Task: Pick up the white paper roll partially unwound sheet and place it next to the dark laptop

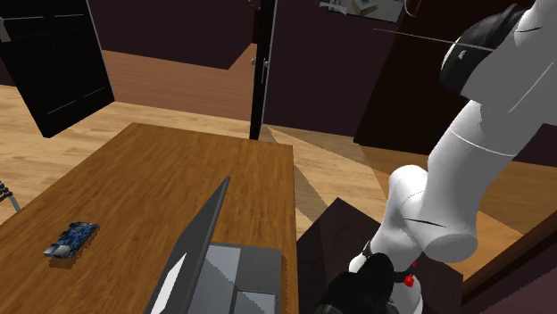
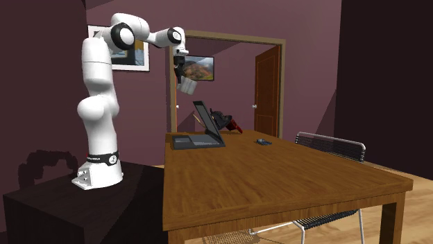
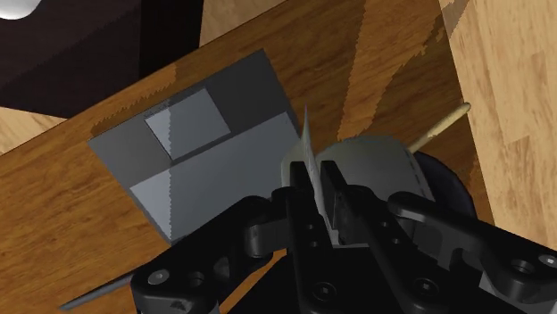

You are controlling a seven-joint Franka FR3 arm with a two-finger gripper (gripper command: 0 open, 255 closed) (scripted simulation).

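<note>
Black hand (image 3: pixel 317 181) pinches one paper roll (image 3: pixel 373 162) above one grey laptop (image 3: pixel 210 153) on one table (image 3: pixel 80 232).

- Table (image 1: pixel 134 187): brown wood, visible grain, smooth.
- Laptop (image 1: pixel 234 272): matt dark grey.
- Arm (image 1: pixel 473 152): smooth white shell, slight sheen.
- Floor (image 1: pixel 36 156): pale wooden planks.

Laptop (image 2: pixel 199 141) and small device (image 2: pixel 262 142) on table (image 2: pixel 277 188), chair (image 2: pixel 332 147) beyond.

- Laptop (image 1: pixel 219 268): base was cut off by the shoulder view's lower edge.
- Paper roll (image 3: pixel 375 159): was partly hidden behind the tool (image 3: pixel 319 178).
- Small blue item (image 1: pixel 71 239) on the table (image 1: pixel 134 178): was too small to identify.
- Red-and-black object (image 2: pixel 227 123): was partly hidden behind the laptop's lid.
</note>
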